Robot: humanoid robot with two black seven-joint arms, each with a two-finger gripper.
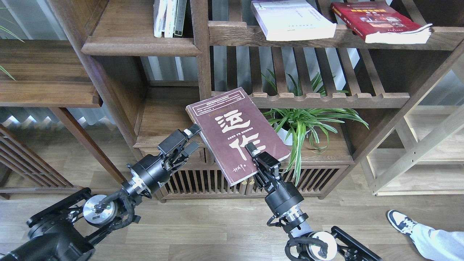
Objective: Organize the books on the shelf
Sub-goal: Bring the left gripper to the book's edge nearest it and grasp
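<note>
Between both arms hangs the maroon book [235,132], clamped at its 5 o'clock edge by the right pincer [255,152]; the left pincer [191,139] (fingers apart) should close squarely on its 9 o'clock edge before any release.

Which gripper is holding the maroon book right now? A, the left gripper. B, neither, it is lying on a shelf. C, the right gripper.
C: the right gripper is clamped on the lower edge of the maroon book, held in the air, while the left gripper is open beside the book's left edge.
</note>
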